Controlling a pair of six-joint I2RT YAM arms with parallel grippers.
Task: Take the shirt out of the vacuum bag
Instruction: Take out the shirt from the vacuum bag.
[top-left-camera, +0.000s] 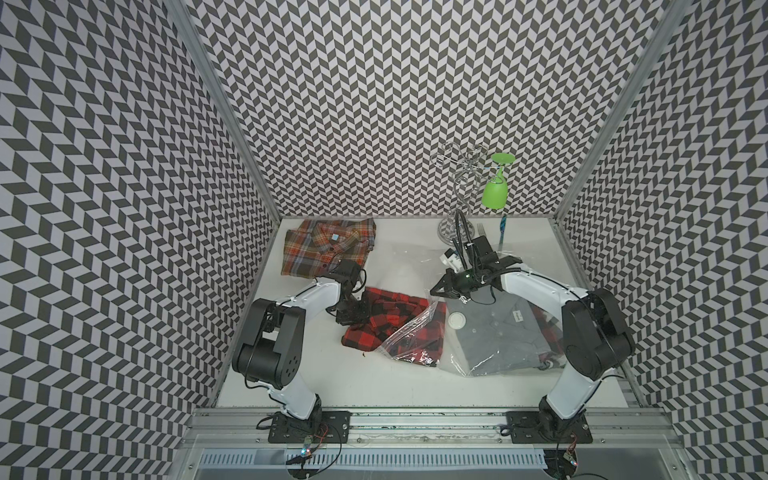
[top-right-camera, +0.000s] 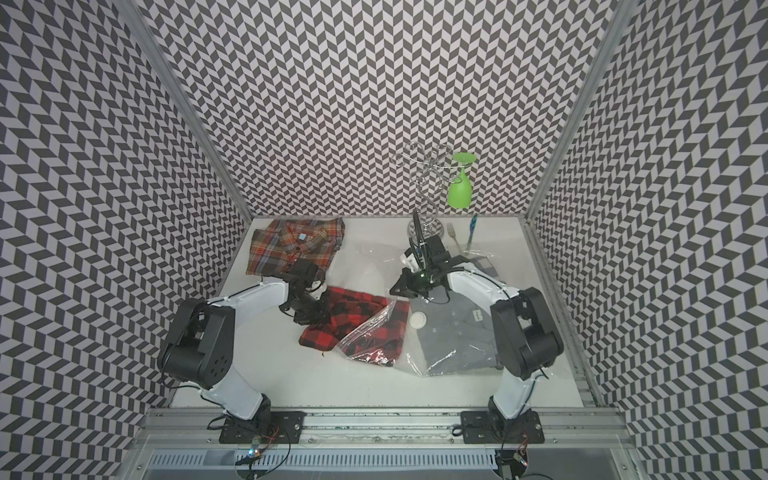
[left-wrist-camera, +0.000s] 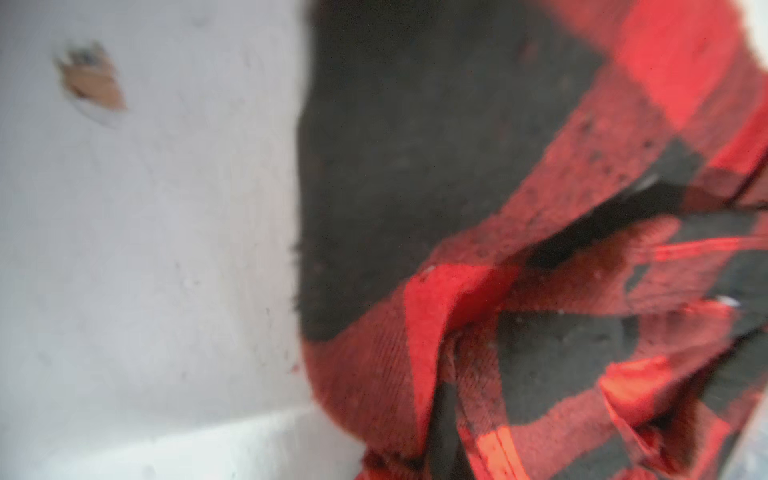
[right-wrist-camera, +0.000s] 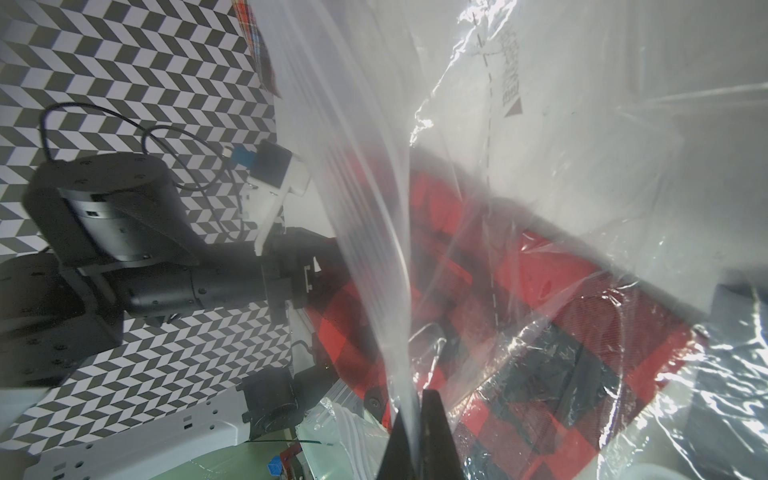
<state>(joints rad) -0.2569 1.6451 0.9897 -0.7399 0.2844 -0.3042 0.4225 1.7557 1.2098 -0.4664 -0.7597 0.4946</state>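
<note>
1. Your right claw (right-wrist-camera: 415, 405) is clamped shut on the vacuum bag (top-left-camera: 492, 349). In the right wrist view, clear film is pinched between its two dark fingers (right-wrist-camera: 436, 428) and rises away from them.
2. In both top views that claw (top-left-camera: 436, 289) sits at the bag's far side, just beyond the round white valve (top-left-camera: 458, 321). The film around it is lifted off the desk (top-left-camera: 332, 382).
3. Your left claw (top-left-camera: 352, 316) is down on the left edge of the red-and-black plaid shirt (top-left-camera: 374, 328), touching the cloth.
4. You cannot tell whether its jaws are closed on the cloth. The top views hide the fingertips under the wrist, and the left wrist view shows only blurred, bunched plaid (left-wrist-camera: 498, 208) beside bare desk.
5. You find the bag crinkled on the right half of the desk, partly under the right arm.
6. The plaid shirt is half out of the bag. Its left part lies bare on the desk and its right part is under plastic, with the ribbed zip edge (top-left-camera: 409, 330) running slantwise across it.
7. A grey shirt (top-left-camera: 503, 332) lies flat inside the bag, under the valve.
8. An orange plaid shirt (top-left-camera: 328, 245) lies at the far left of the desk, apart from the bag.
9. At the far edge you see a wire rack (top-left-camera: 461, 178) with a green glass (top-left-camera: 495, 195) hanging upside down, and a fork (top-left-camera: 482, 230) and a blue toothbrush (top-left-camera: 503, 230) beside it.
</note>
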